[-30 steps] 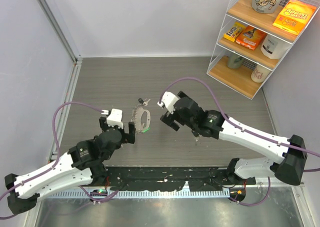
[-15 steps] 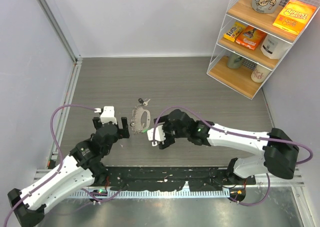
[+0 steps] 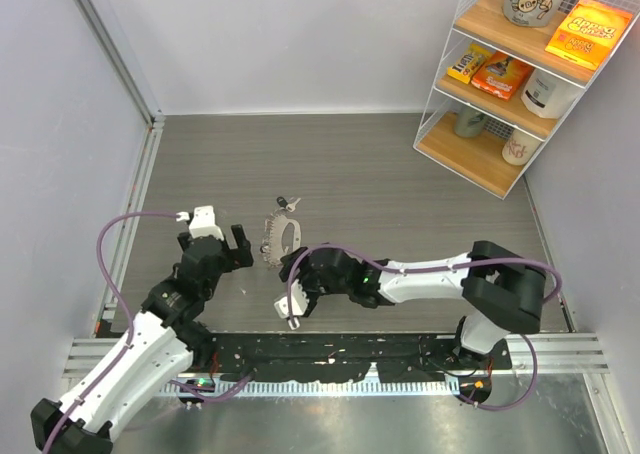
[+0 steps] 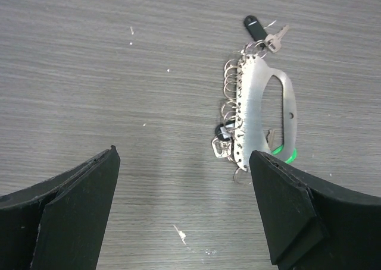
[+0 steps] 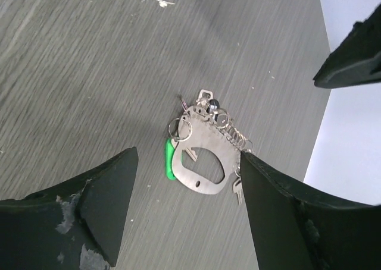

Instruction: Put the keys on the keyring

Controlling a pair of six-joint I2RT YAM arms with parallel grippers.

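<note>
While the keyring (image 4: 262, 103) and keys (image 4: 266, 38) are seen nearer the left edge of the table (image 3: 400, 164), left fingers (image 4: 71, 204) and right fingers (image 5: 101, 198) are spread wide, empty.

One keyring (image 4: 262, 97); at least three keys (image 4: 221, 140), exact count unclear; two arms (image 3: 430, 274); one three-shelf rack (image 3: 472, 160).

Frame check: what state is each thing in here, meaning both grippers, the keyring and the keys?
Left gripper: jaws open, empty, over the table.
Right gripper: jaws open, empty.
Keyring: lying flat on the table, not gripped.
Keys: lying at the keyring's edges, not gripped; cannot tell whether they are threaded on.
</note>
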